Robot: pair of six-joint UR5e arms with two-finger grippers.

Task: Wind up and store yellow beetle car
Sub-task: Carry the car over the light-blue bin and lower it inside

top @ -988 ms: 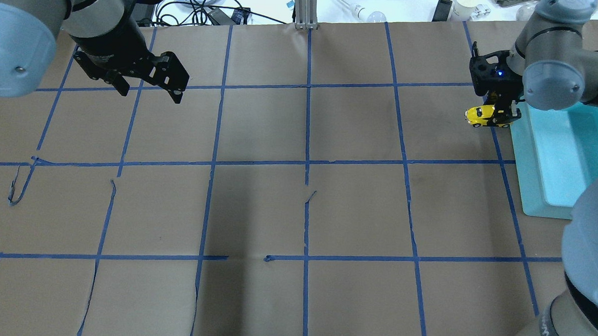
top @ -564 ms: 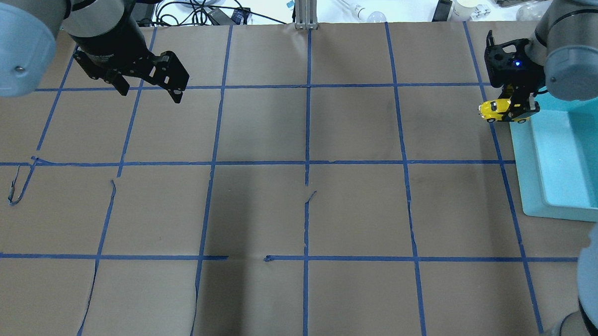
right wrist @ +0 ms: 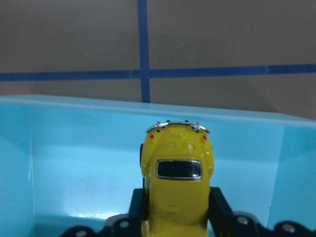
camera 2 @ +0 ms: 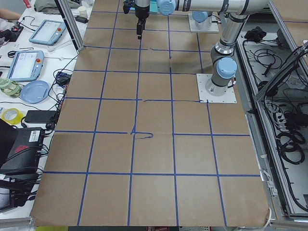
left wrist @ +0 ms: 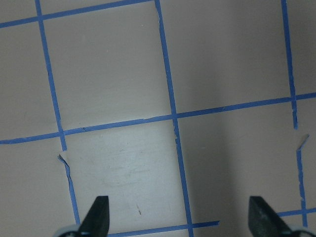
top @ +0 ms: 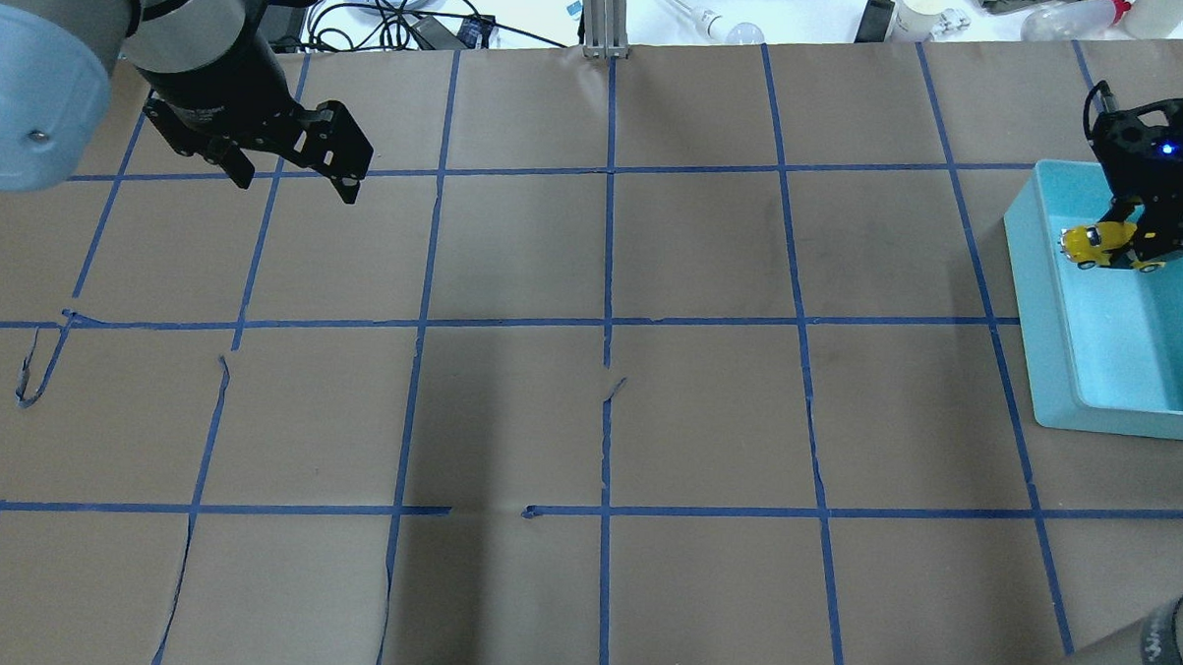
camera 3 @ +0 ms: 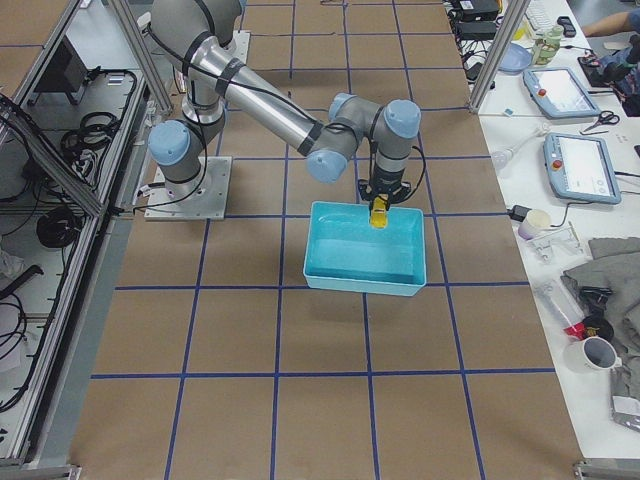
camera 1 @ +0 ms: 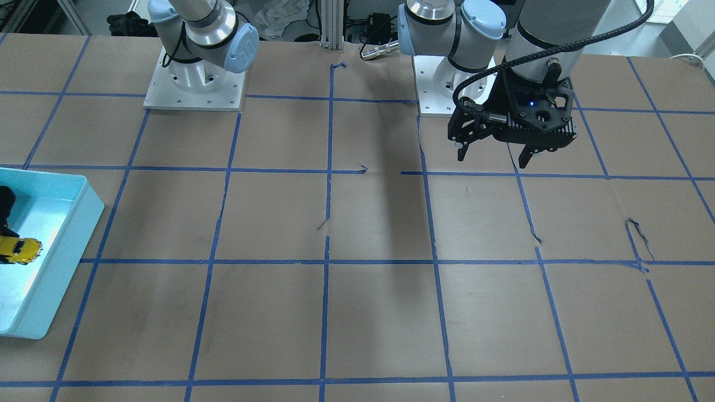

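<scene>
The yellow beetle car (top: 1101,244) is held by my right gripper (top: 1145,249), which is shut on it above the inside of the light blue bin (top: 1045,319). The car also shows in the right wrist view (right wrist: 177,182), clamped between the two fingers, and in the front-facing view (camera 1: 19,249) over the bin (camera 1: 67,245). In the exterior right view the car (camera 3: 380,213) hangs near the bin's far wall. My left gripper (top: 292,179) is open and empty, hovering above the table's far left; its fingertips (left wrist: 98,215) show wide apart in the left wrist view.
Brown paper with a blue tape grid (top: 607,323) covers the table. Cables, a plate and bottles lie beyond the far edge (top: 416,11). The bin sits at the table's right edge.
My right gripper has carried the yellow car to the right, from beside the bin's left wall to over its inside. The left arm has not moved.
</scene>
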